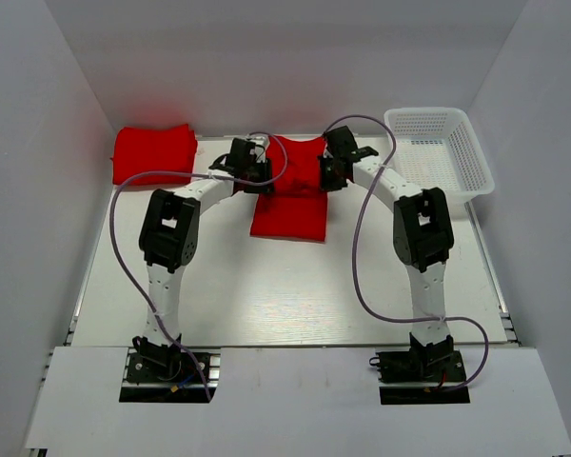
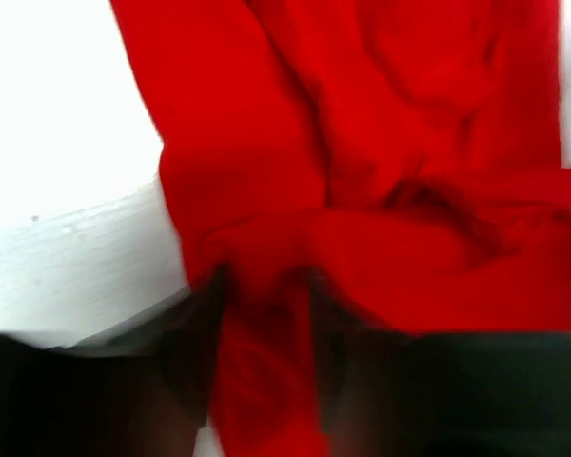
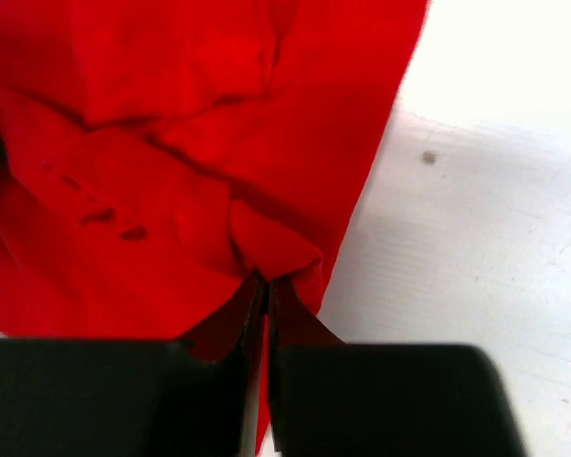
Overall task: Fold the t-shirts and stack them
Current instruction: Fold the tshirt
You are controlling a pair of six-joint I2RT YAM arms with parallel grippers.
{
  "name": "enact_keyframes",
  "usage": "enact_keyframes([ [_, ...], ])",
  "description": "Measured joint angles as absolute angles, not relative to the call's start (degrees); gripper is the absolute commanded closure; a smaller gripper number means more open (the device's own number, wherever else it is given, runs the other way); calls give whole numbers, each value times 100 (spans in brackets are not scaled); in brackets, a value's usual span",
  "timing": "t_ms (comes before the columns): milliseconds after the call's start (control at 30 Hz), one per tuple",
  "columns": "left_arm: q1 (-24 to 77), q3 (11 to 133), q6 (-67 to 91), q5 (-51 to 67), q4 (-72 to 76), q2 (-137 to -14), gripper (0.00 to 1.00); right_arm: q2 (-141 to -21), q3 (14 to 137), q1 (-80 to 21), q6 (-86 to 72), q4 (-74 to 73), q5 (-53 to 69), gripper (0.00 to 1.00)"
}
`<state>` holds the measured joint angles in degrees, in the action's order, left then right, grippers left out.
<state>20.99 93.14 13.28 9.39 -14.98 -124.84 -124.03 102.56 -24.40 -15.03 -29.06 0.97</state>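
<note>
Both arms reach to the far middle of the white surface [image 1: 285,295]. Left gripper [image 1: 257,173] and right gripper [image 1: 331,171] sit at opposite side edges of a plain bright red fabric t-shirt [image 1: 288,214].

The shirt's near part lies flat as a neat rectangle. Its far part is bunched between my two grippers.

Right gripper: jaws pinched together on a raised fold at the shirt's edge.

Left gripper: fingers [image 2: 198,324] stand apart with a strip of red cloth between them. The view is blurred, and I cannot tell whether they press it.

Far left corner: folded red fabric stack [image 1: 152,154], well apart from the shirt.

Far right: rectangular white plastic mesh basket [image 1: 480,148].
</note>
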Motion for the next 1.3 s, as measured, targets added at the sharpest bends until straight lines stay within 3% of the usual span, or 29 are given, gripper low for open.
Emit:
enact_keyframes([
  [33, 2082, 9402, 1308, 972, -1496, -12543, 20, -12468, 10353, -2429, -1573, -2908, 34, 83],
  [67, 2075, 9502, 1275, 993, -1514, -12597, 0, -12529, 10460, -2412, -1667, -2930, -32, 57],
  [167, 2040, 9985, 1350, 989, -1645, -12752, 0, -12818, 11008, -2355, -1957, -3006, -316, 10],
  [367, 1852, 11714, 1365, 692, -2132, -12986, 0, -13100, 12099, -2169, -2097, -2899, -471, 10],
  [500, 1710, 11966, 1354, 543, -2305, -12715, 0, -12466, 11528, -2097, -1968, -2689, -338, 10],
  [767, 1688, 9091, 1356, 617, -2180, -10912, 0, -10313, 8805, -2171, -1708, -2355, 294, 10],
  [933, 1813, 7356, 1564, 878, -2047, -10167, 0, -9566, 7312, -2268, -1806, -2093, 624, 10],
  [1100, 1885, 6654, 1662, 1090, -2032, -10138, 0, -9459, 6359, -2346, -2115, -1835, 915, 10],
  [1300, 1975, 6504, 1704, 1210, -1848, -10160, 0, -9642, 6189, -2416, -2379, -1481, 1129, 10],
])
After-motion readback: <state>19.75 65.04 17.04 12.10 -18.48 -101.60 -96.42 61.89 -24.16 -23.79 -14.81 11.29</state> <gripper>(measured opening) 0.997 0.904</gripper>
